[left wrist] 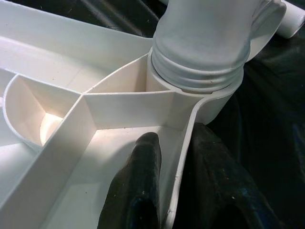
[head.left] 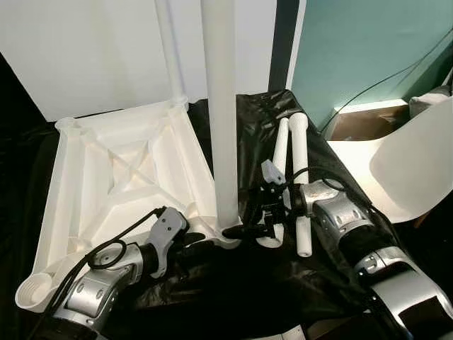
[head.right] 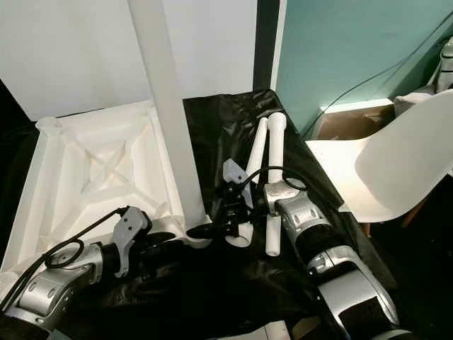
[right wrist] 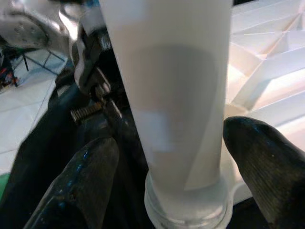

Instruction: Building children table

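upturned tabletop (head.left: 120, 170) at 9 o'clock, leg (head.left: 221, 106) upright in near corner socket | left gripper (head.left: 202, 244) clamped on rim | right gripper (head.left: 244, 230) spread around leg base, not touching | risk: cross-threading, probably, if leg tilts

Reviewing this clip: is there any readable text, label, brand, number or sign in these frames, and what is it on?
None readable. The upturned white tabletop, the upright leg screwed into its corner, the two loose legs on the black sheet, and the white chair all look blank. The left claw and right claw carry no legible marking either.
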Tool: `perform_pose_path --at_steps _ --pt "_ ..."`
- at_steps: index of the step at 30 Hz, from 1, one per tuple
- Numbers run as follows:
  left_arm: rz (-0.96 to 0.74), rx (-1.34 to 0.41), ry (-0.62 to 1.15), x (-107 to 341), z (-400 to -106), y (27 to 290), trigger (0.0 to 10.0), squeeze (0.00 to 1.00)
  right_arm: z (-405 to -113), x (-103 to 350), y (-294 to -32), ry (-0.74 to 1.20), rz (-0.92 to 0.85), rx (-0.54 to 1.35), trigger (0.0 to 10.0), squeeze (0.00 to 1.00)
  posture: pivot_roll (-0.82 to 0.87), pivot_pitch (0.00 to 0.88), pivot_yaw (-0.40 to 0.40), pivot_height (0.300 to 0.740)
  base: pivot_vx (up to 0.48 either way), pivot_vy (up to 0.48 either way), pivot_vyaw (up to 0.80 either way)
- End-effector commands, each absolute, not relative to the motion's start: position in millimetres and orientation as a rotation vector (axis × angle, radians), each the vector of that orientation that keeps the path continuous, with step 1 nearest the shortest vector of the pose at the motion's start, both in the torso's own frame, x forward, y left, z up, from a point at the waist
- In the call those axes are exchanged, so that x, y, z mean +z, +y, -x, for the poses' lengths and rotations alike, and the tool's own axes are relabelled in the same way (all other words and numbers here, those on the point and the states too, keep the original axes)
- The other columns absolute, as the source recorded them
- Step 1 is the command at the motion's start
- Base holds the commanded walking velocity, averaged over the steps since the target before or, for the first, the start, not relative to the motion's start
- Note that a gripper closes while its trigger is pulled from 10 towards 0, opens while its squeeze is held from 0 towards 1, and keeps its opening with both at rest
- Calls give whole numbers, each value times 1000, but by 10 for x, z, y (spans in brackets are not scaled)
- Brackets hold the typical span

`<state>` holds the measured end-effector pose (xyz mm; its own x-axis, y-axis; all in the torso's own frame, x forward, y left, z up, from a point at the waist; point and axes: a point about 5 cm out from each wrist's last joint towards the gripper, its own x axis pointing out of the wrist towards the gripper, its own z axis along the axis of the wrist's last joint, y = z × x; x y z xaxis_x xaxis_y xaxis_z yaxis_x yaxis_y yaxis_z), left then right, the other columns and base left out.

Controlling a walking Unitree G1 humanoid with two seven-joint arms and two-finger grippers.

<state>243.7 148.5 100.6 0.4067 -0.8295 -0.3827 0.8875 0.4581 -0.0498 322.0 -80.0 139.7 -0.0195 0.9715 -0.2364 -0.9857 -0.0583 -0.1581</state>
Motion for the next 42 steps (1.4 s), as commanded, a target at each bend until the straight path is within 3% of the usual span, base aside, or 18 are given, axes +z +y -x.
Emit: perform_pose_path --at_steps 1,2,3,4,6,7,10,11,12,23,25,26,28,29,31,38,42 --pt "-140 -1195 443 899 -2329 1401 0 0 -3247 1413 -767 46 369 1615 10000 0 69 0 5 740 0 0 0" --pt "-140 -1195 443 899 -2329 1401 0 0 -3247 1413 -767 46 369 1615 10000 0 69 0 5 740 0 0 0" --pt "-139 -1204 443 903 -2332 1389 0 0 -3268 1424 -749 39 388 1612 4784 0 67 0 5 740 0 0 0" --pt "-139 -1208 442 906 -2336 1383 0 0 -3281 1435 -745 36 396 1611 1529 0 66 0 5 740 0 0 0" --pt "-140 -1209 442 907 -2338 1378 0 0 -3289 1443 -744 34 400 1611 1529 0 66 0 5 740 0 0 0" --pt "-140 -1210 442 908 -2339 1376 0 0 -3293 1447 -744 33 402 1611 0 0 66 0 5 740 0 0 0" --pt "-150 -1206 439 902 -2348 1355 588 0 -3320 1481 -756 22 418 1604 0 0 68 0 -4 740 0 0 0" --pt "-156 -1197 437 898 -2357 1350 8000 0 -3333 1505 -760 12 416 1600 0 0 69 0 -6 740 0 0 0" --pt "-158 -1184 436 890 -2367 1347 10000 0 -3341 1519 -764 5 413 1599 0 0 67 0 -8 740 0 0 0" --pt "-156 -1119 426 853 -2413 1356 10000 0 -3311 1417 -818 -29 289 1507 0 0 62 0 -10 740 0 0 0" --pt "-135 -1096 410 862 -2423 1348 10000 0 -3325 1397 -761 -138 179 1275 0 0 62 0 -10 740 0 0 0" --pt "-135 -1096 410 862 -2423 1348 10000 0 -3325 1397 -761 -138 179 1275 0 0 62 0 -10 740 0 0 0" --pt "-118 -1077 398 868 -2423 1349 10000 0 -3316 1353 -776 -231 38 946 0 0 59 0 -5 740 0 0 0" --pt "-118 -1077 398 868 -2423 1349 10000 0 -3316 1353 -776 -231 38 946 0 0 59 0 -5 740 0 0 0" --pt "-114 -1071 397 868 -2421 1364 10000 0 -3281 1304 -845 -267 -45 723 0 0 52 0 8 740 0 0 0" --pt "-122 -1067 395 877 -2445 1384 10000 0 -3223 1362 -861 -347 -107 550 0 0 49 0 19 740 0 0 0" --pt "-122 -1067 392 886 -2460 1374 10000 0 -3172 1390 -753 -357 -136 543 0 0 50 0 21 740 0 0 0"
